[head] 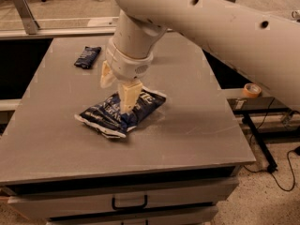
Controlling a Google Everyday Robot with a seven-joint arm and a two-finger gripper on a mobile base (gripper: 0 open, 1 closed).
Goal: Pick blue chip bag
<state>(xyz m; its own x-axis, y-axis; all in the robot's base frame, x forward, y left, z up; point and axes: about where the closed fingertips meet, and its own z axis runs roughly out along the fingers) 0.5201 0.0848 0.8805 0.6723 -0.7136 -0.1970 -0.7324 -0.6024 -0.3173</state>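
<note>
Table (197, 125): blue chip bag (105, 118) is lying left of centre, toward the front. Gripper (117, 89) is hanging directly over the bag, fingers spread apart. Small packet (87, 57) is lying at the far left, well apart. Tape roll (252, 90) is sitting beyond the table's right edge.

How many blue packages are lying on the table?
2. The blue chip bag lies in the middle of the table, under the gripper. The small blue packet lies near the far left corner. The arm may hide more.

Puffy navy blue chip bag (107, 119) (white lettering, pale ends) lies flat and angled on the bench (197, 125), near-left of centre, under the spread-fingered end effector (117, 86)
</note>
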